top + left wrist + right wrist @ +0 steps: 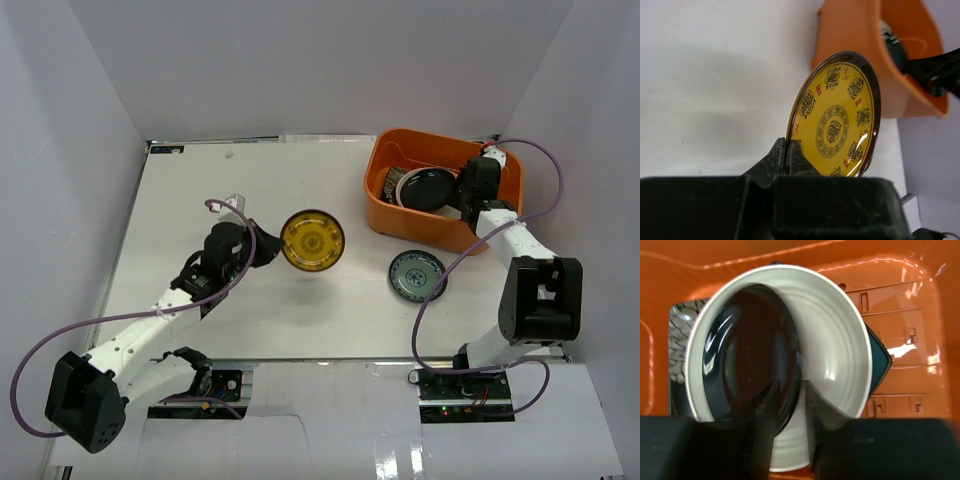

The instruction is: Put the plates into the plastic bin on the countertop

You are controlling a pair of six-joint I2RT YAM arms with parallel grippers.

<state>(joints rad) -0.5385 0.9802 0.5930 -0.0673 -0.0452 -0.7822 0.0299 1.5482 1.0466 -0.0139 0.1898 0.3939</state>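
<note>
Left hand (pixel 786 151) is clenched tight on the rim of the yellow-brown patterned round plate (pixel 835 117), fingers pressed together on the edge, and the plate is up off the flat white bench (pixel 200 210) with its shadow lying beneath it, well short of the bin. Over on the other side, the right hand (pixel 791 387) is down inside the orange rectangular plastic bin (pixel 385 215), fingers a little apart and straddling the rim of the glossy black round plate (pixel 747 350). A sliver of cream shows between that rim and one finger, so call it a released grip. The black plate lies tilted in the round cream plate (pixel 840 335); a square dark floral plate (pixel 677 340) peeks out at one side of the stack, a square teal plate (pixel 881 360) at the other, all in the bin. One blue-green patterned round plate (pixel 417 275) sits flat on the bench, just in front of the bin, between the two arms
</note>
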